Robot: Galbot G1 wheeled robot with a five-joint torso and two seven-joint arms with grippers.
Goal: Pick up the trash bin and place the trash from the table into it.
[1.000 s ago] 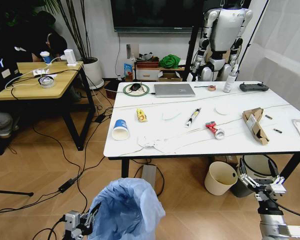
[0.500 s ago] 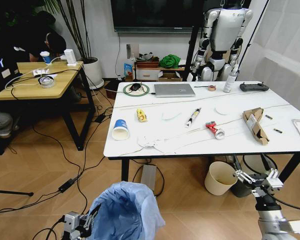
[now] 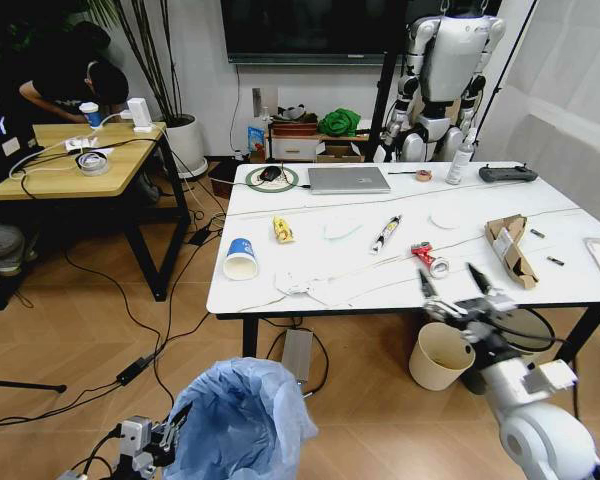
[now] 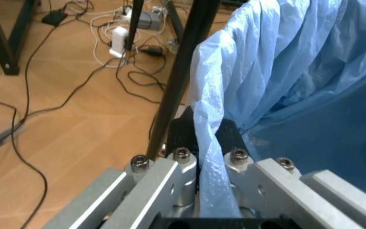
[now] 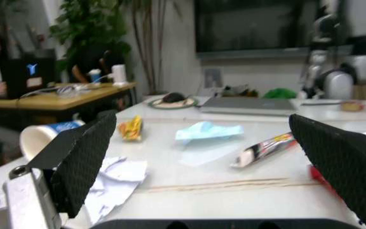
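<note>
Gripping one trash bin (image 3: 242, 420) liner, left pincer (image 4: 203, 143) closed, right pincer (image 3: 458, 288) agape, empty

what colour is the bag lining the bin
Light blue, translucent and crinkly; the bag shows best in the head view.

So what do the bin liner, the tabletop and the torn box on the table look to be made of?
Bin liner: thin translucent blue plastic, crinkled. Tabletop: smooth white with thin veins, marble-look, possibly laminate. Torn box: brown cardboard, matte, with ragged edges.
</note>
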